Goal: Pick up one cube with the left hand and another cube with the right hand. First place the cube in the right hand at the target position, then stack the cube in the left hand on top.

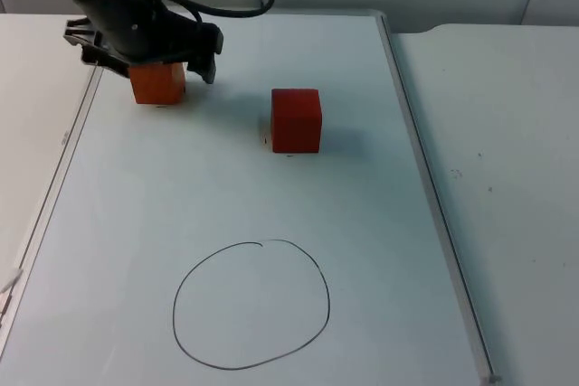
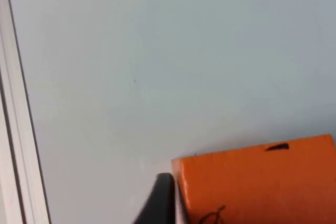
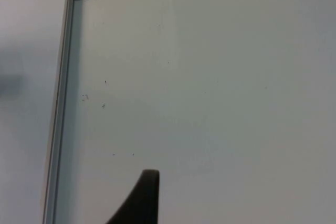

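On the far left of the top view, the left tool [image 1: 156, 65] is down over the orange cube [image 1: 159, 83], near the left edge of the whiteboard [image 1: 362, 223]. Its black fingers stand on both sides of the cube, close against it. The cube sits on the board near its far left corner. I cannot tell if the fingers are pressing it or just beside it.

In the left wrist view, the orange cube [image 2: 257, 182] is big and close. One black fingertip [image 2: 160, 200] stands right next to the cube's side. The pale board [image 2: 157, 66] spreads out past it, and the board's silver frame [image 2: 16, 129] runs along one edge.

Next, toward the middle of the board, sits the red cube [image 1: 296, 120]. It stands alone, well apart from the orange cube, and nothing touches it.

Nearer to the camera is a black circle [image 1: 251, 305] drawn on the board. Nothing is inside it.

To the right of the board is the white surface [image 1: 498, 178].

In the right wrist view, one black fingertip [image 3: 142, 200] of the right tool hangs over the white surface [image 3: 210, 103], beside the board's frame [image 3: 60, 103]. This tool is open wide.
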